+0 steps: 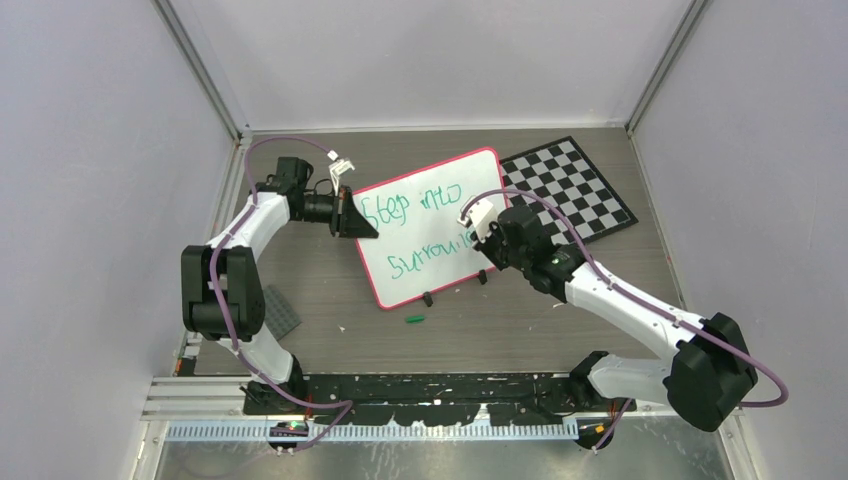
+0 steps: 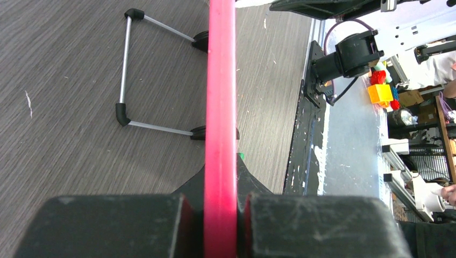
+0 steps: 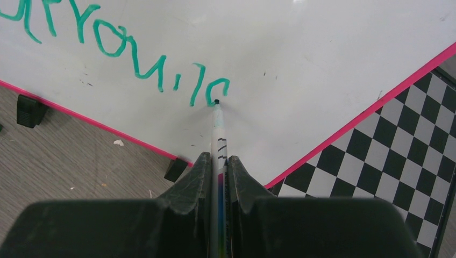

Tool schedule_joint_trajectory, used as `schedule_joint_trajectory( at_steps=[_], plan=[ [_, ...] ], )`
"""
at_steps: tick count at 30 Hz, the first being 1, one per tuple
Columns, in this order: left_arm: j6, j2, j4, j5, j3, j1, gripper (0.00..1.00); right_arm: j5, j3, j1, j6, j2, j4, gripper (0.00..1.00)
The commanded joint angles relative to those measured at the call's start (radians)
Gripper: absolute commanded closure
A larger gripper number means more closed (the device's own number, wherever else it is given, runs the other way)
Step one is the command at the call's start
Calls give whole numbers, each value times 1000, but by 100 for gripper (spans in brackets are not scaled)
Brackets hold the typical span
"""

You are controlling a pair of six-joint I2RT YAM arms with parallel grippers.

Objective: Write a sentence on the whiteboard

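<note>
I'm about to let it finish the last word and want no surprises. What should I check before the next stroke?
1. Grip of left fingers on whiteboard rim: ok.
2. marker held between right fingers: ok.
3. Marker tip touching the board at the last letter: ok.
4. Blank board right of the sentence: ok.
5. wire stand firm on the table: cannot tell.

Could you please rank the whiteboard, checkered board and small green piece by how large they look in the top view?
1. whiteboard, the largest.
2. checkered board, smaller as seen, though the whiteboard hides part of it.
3. small green piece, by far the smallest.
</note>
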Motion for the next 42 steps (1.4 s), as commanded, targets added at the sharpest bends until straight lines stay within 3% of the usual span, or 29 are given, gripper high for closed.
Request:
schedule_joint_trajectory(
  at_steps=[1,13,28,42],
  plan=[
    [46,23,-159,-105,-17,-19,100,41,83,-19,1,22,57,100],
    [41,23,-156,-106,-13,-18,100,18,153,-56,-9,56,82,100],
    [47,30,-160,-116,-16,-19,100,-35,40,-52,25,-17,25,100],
    [66,34,-179,-114,-10,-18,100,7,-33,-42,-1,-50,-6,100]
  ],
)
